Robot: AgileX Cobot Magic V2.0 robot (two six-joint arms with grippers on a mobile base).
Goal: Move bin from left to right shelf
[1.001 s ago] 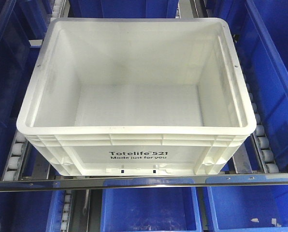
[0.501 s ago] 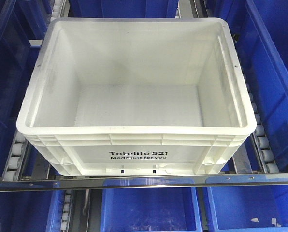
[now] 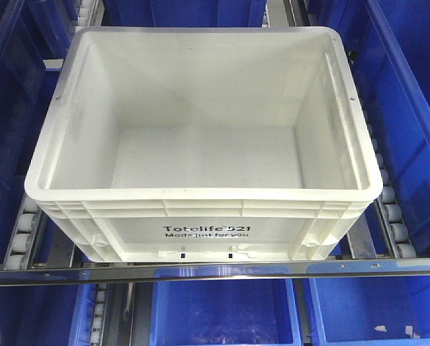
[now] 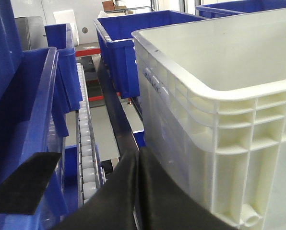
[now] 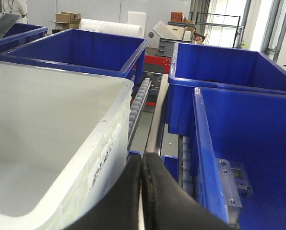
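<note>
— The bin had not moved since the earlier frames: the large white rectangular plastic bin (image 3: pixel 200 144) sat in the same spot on the white roller tracks (image 3: pixel 22 234), just behind the shiny metal front rail (image 3: pixel 200 273). Did you see any shift?

— None. It stood upright and empty, its thick rolled rim smooth and rounded, its outer walls ribbed in a grid of small boxed cells. Black "Totelife 521 Made just for you" print ran across the front wall.

— And around it?

— Blue plastic bins (image 3: pixel 410 108) lay close on both sides and on the level below, hard and glossy with straight rims. Most were cut off by the frame edges.

— The grippers?

— From the left wrist, the left gripper (image 4: pixel 138 158) had its black matte fingers pressed together, the tips just beside the bin's ribbed left corner; I could not tell whether they touched it. A separate black flat piece (image 4: pixel 23 184) jutted in at lower left, too cropped to identify.

— The right one?

— The right gripper (image 5: pixel 141 160) was likewise closed on nothing, its rubbery black pads meeting in a thin seam, between the white bin's right wall and a blue bin (image 5: pixel 244 143). A metal bracket (image 5: pixel 232 184) sat inside that blue bin, partly cut off.
</note>
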